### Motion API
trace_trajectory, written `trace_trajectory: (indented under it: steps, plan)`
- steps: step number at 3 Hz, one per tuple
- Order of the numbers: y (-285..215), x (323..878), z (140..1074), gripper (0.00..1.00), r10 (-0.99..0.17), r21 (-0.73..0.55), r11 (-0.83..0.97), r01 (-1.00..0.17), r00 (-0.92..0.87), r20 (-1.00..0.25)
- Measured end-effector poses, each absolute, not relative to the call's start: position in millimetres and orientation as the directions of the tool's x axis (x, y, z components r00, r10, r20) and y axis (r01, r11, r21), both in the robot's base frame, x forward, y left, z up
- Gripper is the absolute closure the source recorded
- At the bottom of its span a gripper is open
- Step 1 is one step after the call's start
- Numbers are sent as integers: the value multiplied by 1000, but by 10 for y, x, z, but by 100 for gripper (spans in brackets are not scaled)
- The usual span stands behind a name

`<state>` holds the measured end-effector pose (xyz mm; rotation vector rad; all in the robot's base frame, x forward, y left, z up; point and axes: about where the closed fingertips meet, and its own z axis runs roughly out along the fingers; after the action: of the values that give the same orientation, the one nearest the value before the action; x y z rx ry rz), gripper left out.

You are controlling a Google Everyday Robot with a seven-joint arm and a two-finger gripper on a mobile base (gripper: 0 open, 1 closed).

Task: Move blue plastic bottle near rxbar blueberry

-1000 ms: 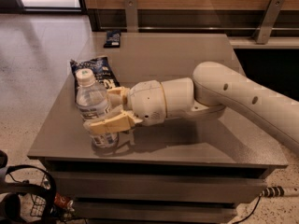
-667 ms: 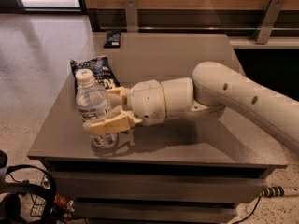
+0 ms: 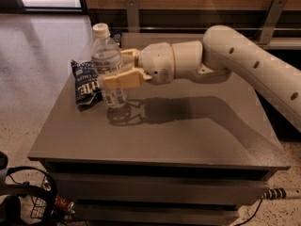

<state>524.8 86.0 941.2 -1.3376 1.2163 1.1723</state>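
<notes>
The blue plastic bottle (image 3: 107, 62) is clear with a white cap and a printed label. It is upright, and its base hangs a little above the grey table (image 3: 188, 135). My gripper (image 3: 114, 68) is shut on the bottle's middle, with one tan finger in front (image 3: 121, 80) and one behind it. A small dark flat item, probably the rxbar blueberry (image 3: 116, 36), peeks out behind the bottle at the table's far left edge and is mostly hidden.
A crinkled dark blue chip bag (image 3: 86, 84) lies on the table just left of the bottle. A wooden wall with metal brackets (image 3: 133, 13) runs behind the table. A wire basket (image 3: 28, 201) sits on the floor at the lower left.
The gripper has lifted the bottle off the table and carried it up and toward the far edge. The chip bag has stayed where it was.
</notes>
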Motion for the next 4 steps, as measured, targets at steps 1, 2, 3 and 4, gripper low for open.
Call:
trace_trajectory:
  steps: [1, 2, 3, 4]
  plan:
    - [636, 6056, 9777, 100, -126, -13, 90, -996, 1, -992]
    - [487, 6610, 9935, 100, -143, 11, 216, -976, -42, -989]
    - [385, 7082, 10020, 100, -137, 11, 319, -948, -57, -989]
    - [295, 7520, 10082, 100, -101, -7, 406, -914, -37, -994]
